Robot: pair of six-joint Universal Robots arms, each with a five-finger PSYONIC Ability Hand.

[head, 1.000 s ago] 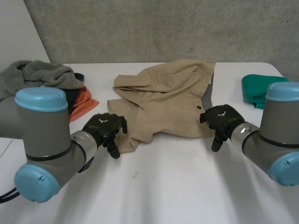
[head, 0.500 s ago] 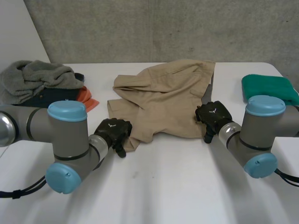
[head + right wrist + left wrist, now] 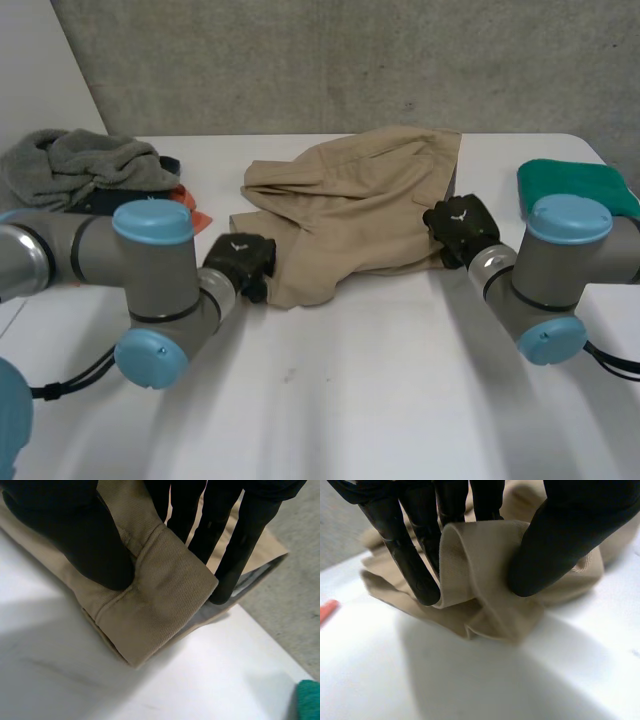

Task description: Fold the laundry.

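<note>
A crumpled tan garment (image 3: 350, 215) lies in the middle of the white table (image 3: 380, 400). My left hand (image 3: 243, 262) grips its near left corner; in the left wrist view the thumb (image 3: 560, 540) and fingers (image 3: 410, 555) pinch a fold of the tan cloth (image 3: 480, 565). At the near right edge of the garment sits my right hand (image 3: 458, 228). Seen from the right wrist, its thumb (image 3: 80, 535) and fingers (image 3: 235, 545) pinch a hemmed edge of the cloth (image 3: 165, 600).
A heap of grey, dark and orange laundry (image 3: 85, 170) lies at the table's left. A folded green cloth (image 3: 575, 185) rests at the right edge, also seen as a green corner (image 3: 310, 700). A grey wall stands behind the table.
Both hands have moved in onto the tan garment and closed on it, the left on its near left corner, the right on its near right edge. Both arms have swung inward.
</note>
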